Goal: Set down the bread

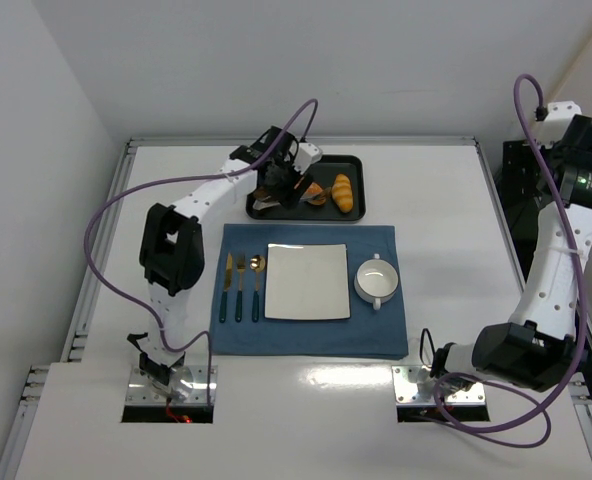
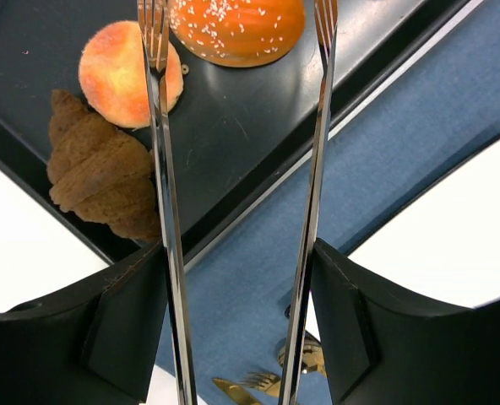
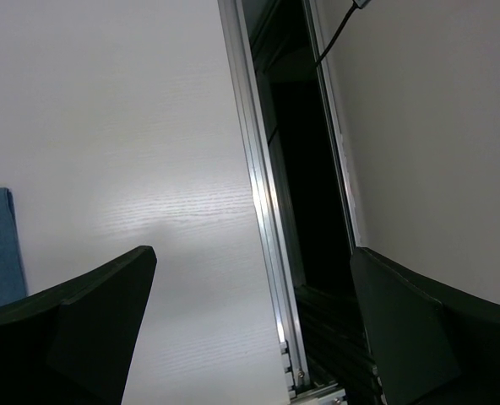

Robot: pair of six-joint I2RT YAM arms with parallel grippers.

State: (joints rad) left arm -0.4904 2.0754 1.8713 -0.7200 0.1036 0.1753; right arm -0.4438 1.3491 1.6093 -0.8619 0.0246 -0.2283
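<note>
Bread (image 2: 237, 29) seemingly sits between tongs (image 2: 167, 211) in left claw (image 2: 239, 253).

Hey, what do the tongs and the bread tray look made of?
The tongs look like polished metal: thin, silvery, mirror-bright strips. The tray looks like black plastic or coated metal, smooth with a dull sheen; which one is unclear.

Pretty bare setup: a white table (image 1: 446, 190) tucked between plain white walls (image 1: 326, 60), with a silver metal rail (image 1: 306, 141) running along its edges. There's a dark gap (image 3: 305, 169) just past the right-hand rail. Light is soft and even, with faint glare on the tabletop.
</note>
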